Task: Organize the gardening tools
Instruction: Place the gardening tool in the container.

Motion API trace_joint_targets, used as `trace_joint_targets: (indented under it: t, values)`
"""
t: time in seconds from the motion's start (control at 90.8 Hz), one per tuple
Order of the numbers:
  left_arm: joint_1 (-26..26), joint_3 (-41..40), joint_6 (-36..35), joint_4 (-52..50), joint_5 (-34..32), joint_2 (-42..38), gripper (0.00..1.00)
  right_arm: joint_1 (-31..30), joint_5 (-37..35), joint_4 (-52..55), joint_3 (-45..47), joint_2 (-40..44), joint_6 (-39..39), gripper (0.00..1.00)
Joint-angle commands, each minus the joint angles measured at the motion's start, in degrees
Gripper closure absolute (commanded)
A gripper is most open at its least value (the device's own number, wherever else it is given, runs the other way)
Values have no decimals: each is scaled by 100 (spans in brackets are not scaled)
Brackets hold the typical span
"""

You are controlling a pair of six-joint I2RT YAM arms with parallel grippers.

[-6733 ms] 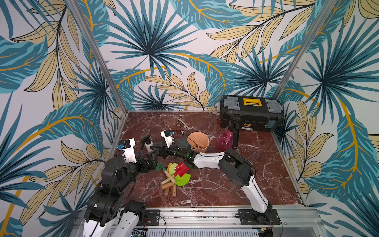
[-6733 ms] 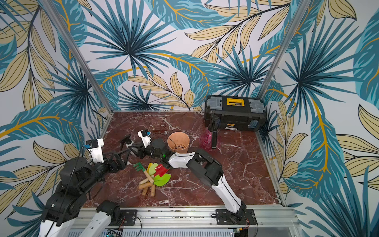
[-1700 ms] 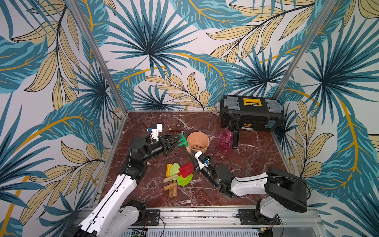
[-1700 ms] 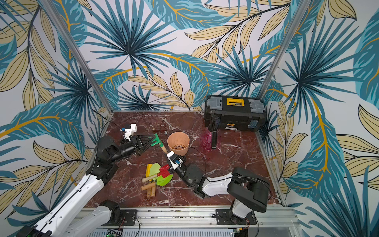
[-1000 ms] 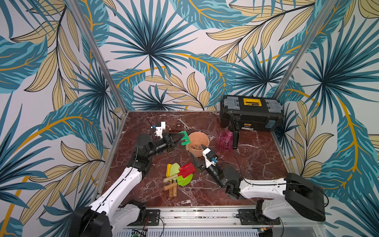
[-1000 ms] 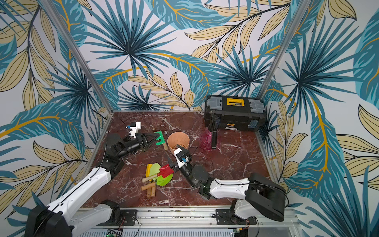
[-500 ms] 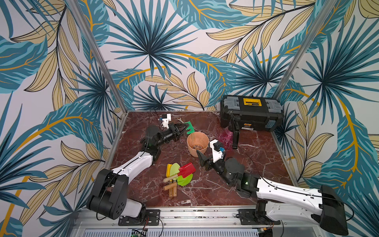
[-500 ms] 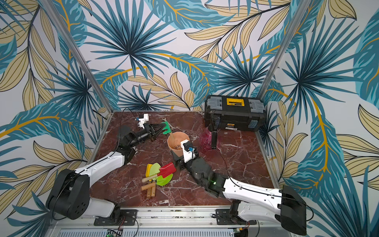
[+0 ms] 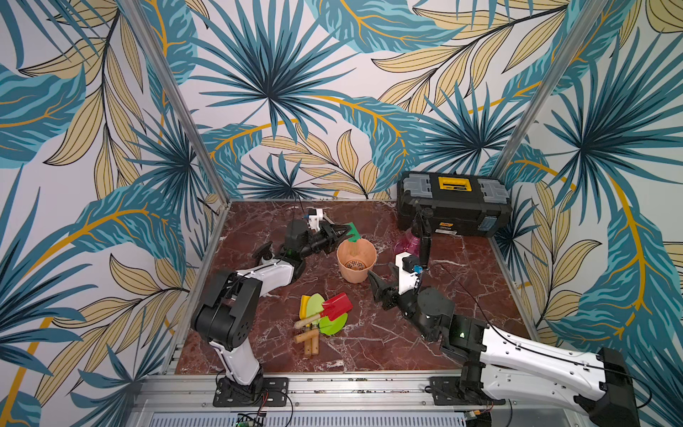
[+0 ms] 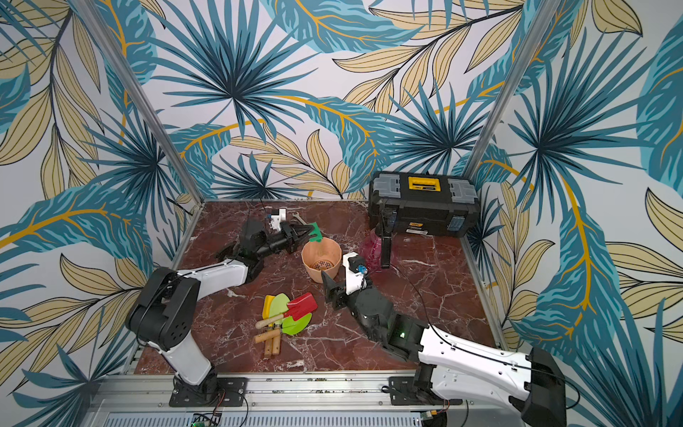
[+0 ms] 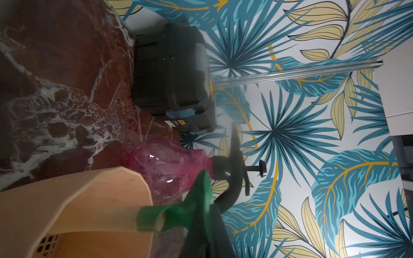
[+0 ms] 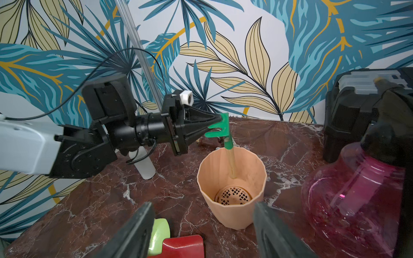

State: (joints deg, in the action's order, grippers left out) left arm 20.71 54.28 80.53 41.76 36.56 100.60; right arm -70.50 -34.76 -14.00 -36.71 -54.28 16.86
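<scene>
My left gripper [image 9: 343, 231] is shut on the head of a dark-green rake [image 9: 354, 232], held above the orange pot [image 9: 356, 264]. Its tan handle [image 12: 231, 163] hangs down inside the pot. In the left wrist view the green head [image 11: 196, 201] sits between the shut jaws. My right gripper [image 12: 203, 204] stands open and empty, raised beside the pot on its right. A pile of hand tools lies on the floor before it: a red shovel [image 9: 336, 305], lime-green [image 9: 315, 305] and yellow [image 9: 303, 307] heads, tan handles [image 9: 308, 340]. The pink sprayer [image 9: 406, 242] stands right of the pot.
A black-and-yellow toolbox [image 9: 452, 207] sits shut in the back right corner. A silver wrench [image 10: 295, 216] and brass fittings [image 12: 205, 141] lie behind the left gripper near the back wall. Aluminium posts and patterned walls close in the marble floor [image 9: 462, 281].
My left arm has carried the green rake rightward from mid-floor to over the pot, handle now inside. The right arm has swung right and settled beside the pot, jaws slightly wider.
</scene>
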Motion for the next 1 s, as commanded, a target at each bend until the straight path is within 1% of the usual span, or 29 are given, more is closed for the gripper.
trace_joint_targets:
  t: [0.0, 0.198, 0.352, 0.529, 0.672, 0.716, 0.815, 0.991]
  values:
    - [158, 120, 220, 489, -88, 308, 100, -11, -165, 294, 177, 105, 150, 26]
    - [420, 283, -91, 21, -255, 525, 100, -17, -234, 331, 277, 190, 203, 26]
    - [493, 298, -216, -131, -327, 585, 100, -4, -267, 369, 315, 199, 221, 26]
    - [548, 358, -383, -399, -368, 601, 87, -16, -301, 365, 324, 199, 163, 26]
    - [582, 404, -426, -455, -377, 569, 70, -17, -301, 337, 334, 181, 133, 26]
    - [598, 428, -450, -492, -377, 544, 66, -16, -305, 329, 335, 173, 119, 26]
    - [629, 496, -573, -616, -377, 484, 61, -17, -304, 297, 341, 164, 104, 26]
    - [667, 573, -666, -737, -360, 402, 57, -17, -295, 241, 341, 122, 68, 26]
